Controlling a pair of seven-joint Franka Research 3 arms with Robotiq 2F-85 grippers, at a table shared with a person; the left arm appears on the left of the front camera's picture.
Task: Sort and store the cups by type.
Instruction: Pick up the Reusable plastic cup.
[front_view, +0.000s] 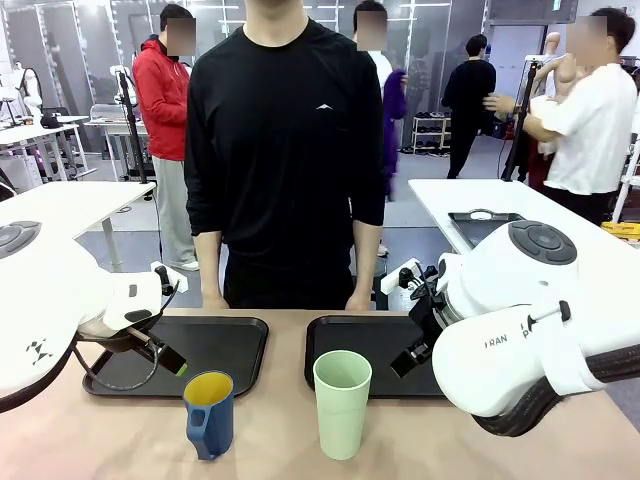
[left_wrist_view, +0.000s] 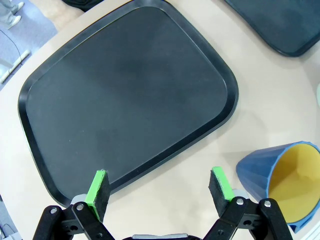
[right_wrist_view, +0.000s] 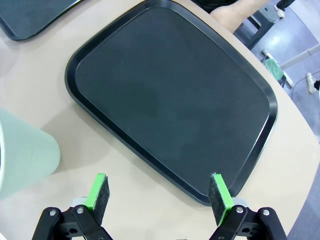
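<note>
Front view: blue cup (front_view: 209, 413) and tall green cup (front_view: 342, 403) stand near each other; left fingers (left_wrist_view: 98, 192) and right fingers (right_wrist_view: 220, 192) gape empty. A sideways reach might topple either.

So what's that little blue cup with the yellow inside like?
The blue cup is short and looks like plastic, dark blue outside with faceted sides, yellow inside, and seemingly empty. It stands upright, mouth up, on the tan table, just in front of the left black tray and to the left of the taller pale green cup, apart from it. Nothing touches it but the table; the left gripper hangs open close beside it, not holding it.
</note>
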